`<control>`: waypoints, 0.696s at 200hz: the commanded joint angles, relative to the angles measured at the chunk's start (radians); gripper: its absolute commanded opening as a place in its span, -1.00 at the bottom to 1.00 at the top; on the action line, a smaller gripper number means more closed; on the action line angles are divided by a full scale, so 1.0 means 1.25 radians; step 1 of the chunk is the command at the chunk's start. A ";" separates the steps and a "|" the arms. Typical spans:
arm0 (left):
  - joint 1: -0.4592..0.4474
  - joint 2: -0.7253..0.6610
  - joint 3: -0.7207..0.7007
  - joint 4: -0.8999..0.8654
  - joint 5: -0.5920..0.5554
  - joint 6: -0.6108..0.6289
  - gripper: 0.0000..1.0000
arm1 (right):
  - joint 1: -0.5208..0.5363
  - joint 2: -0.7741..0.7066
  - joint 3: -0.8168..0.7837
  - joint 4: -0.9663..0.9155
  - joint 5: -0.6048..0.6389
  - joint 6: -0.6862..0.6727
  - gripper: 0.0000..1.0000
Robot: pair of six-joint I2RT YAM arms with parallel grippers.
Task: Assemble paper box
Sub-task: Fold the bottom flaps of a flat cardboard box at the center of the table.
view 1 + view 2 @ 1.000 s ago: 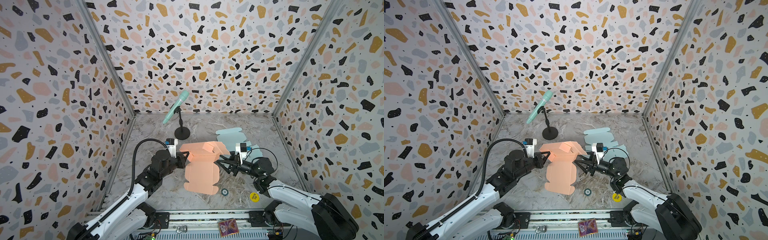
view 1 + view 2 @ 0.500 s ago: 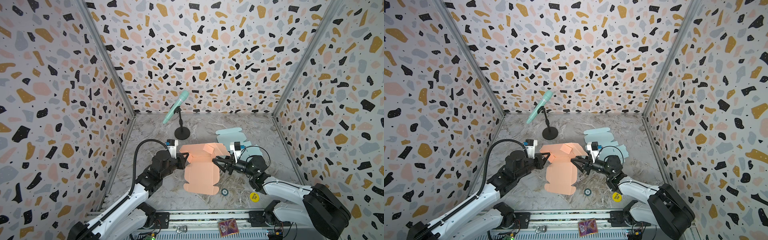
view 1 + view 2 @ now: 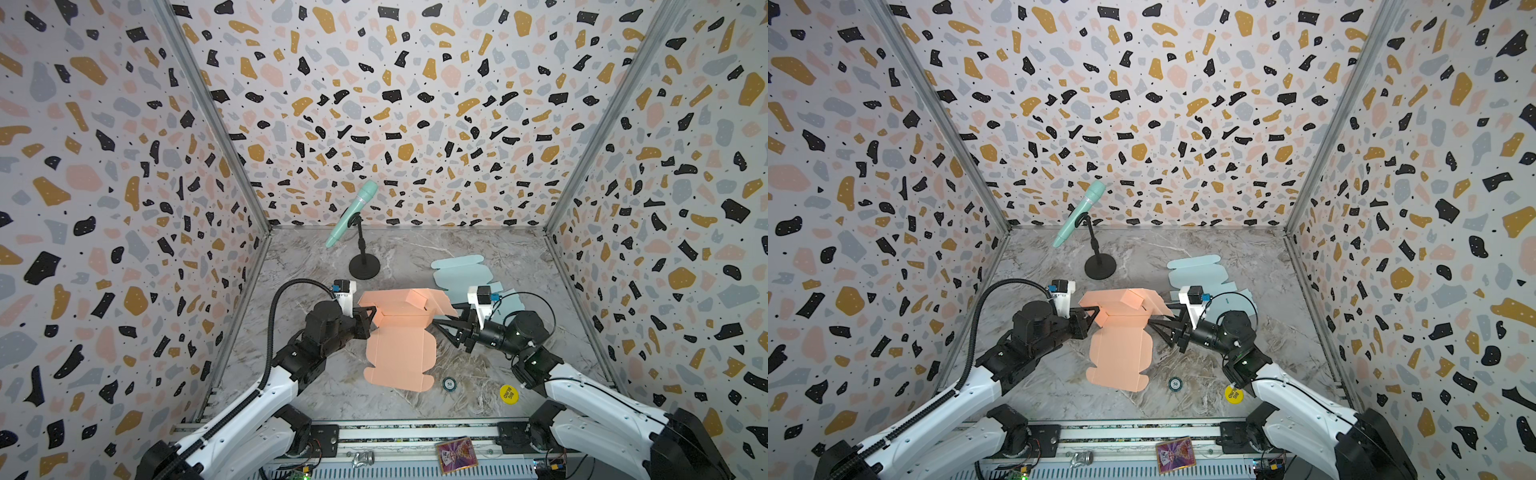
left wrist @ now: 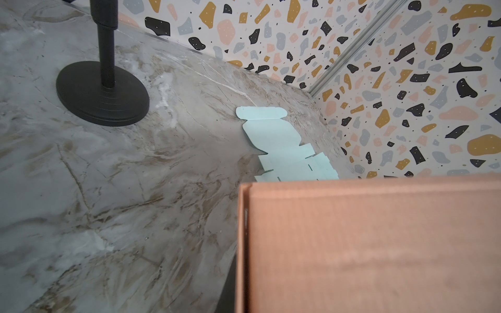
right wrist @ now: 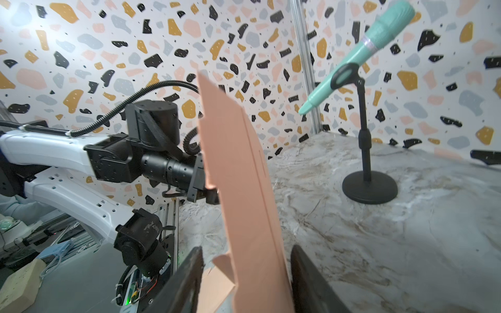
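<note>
Two sets of fingers at orange paper box (image 3: 399, 345) on counter (image 3: 478, 374): left fingers (image 3: 371, 318) pinching side flap, right fingers (image 5: 245, 281) spread around raised flap (not squeezing). Fold slowly, hold firm

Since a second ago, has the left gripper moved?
No. In a top view the left gripper sits at the same spot below the mic stand base, still shut on the left edge of the orange paper box.

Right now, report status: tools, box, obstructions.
Left tool shut on orange box blank, left edge. Right tool open, straddling the raised right flap, not clamped. Box half folded. Blue blank lies flat behind right arm, apart.
</note>
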 commanded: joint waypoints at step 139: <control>0.071 -0.027 0.027 -0.023 0.111 0.046 -0.98 | -0.119 0.011 0.143 -0.197 -0.104 -0.194 -0.01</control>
